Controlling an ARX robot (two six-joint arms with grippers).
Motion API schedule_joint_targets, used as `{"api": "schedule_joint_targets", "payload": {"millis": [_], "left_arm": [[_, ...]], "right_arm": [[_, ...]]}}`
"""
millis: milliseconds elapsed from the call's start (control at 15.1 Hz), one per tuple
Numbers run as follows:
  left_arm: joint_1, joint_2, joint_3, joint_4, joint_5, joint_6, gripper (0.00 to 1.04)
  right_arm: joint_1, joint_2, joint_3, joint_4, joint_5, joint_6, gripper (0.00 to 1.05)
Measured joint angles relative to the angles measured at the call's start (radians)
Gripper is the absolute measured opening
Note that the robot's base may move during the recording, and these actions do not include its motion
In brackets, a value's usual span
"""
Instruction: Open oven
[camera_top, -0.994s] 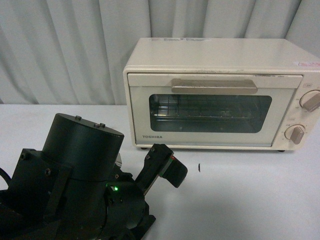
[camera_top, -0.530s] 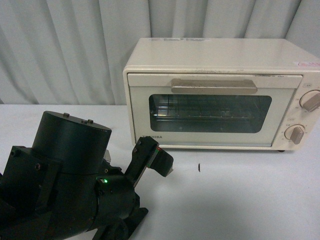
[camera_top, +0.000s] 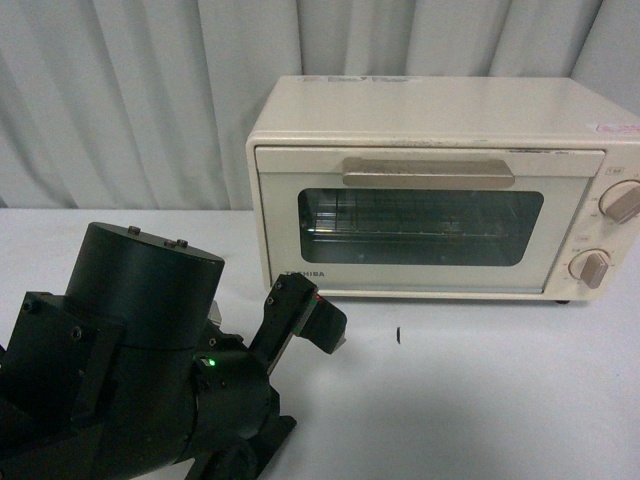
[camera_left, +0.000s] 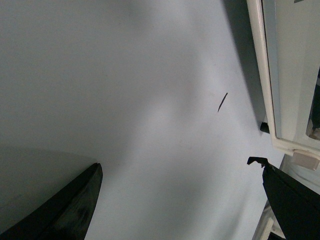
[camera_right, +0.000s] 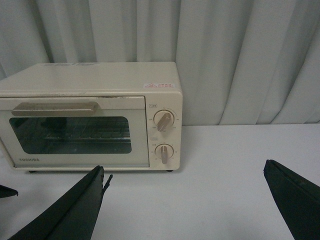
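- The black left arm (camera_top: 150, 370) lies nearer the bench's left edge than a second ago, and has not moved for the last half second.
- The left gripper (camera_left: 177, 165) is spread wide and empty above the white bench (camera_left: 125, 75).
- The right gripper (camera_right: 184, 167) is likewise wide and empty.
- The cream-white boxy toaster oven (camera_top: 430, 110) stands at the far edge, right of centre, with its door closed.

This looks like a robotics test lab, a staged bench set-up: a plain white worktop (camera_right: 225, 165) lies beneath the wide-spread jaws of the right gripper (camera_right: 183, 165), a cream-white boxy toaster oven (camera_right: 90, 115) stands ahead of them, and a pleated pale grey curtain (camera_right: 225, 50) backs everything beyond it.
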Motion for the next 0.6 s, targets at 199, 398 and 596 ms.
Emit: {"api": "schedule_joint_targets", "payload": {"millis": [199,398,596], "left_arm": [[0.000,0.000,0.000,0.000,0.000,0.000,0.98],[0.000,0.000,0.000,-0.001,-0.003,0.000,0.98],[0.000,0.000,0.000,-0.001,-0.003,0.000,0.98]], "right_arm": [[0.000,0.000,0.000,0.000,0.000,0.000,0.98],[0.040,0.420,0.032,0.560,0.299,-0.435,0.98],[0.066,0.958,0.269,0.967,0.172,-0.731,0.98]]}}
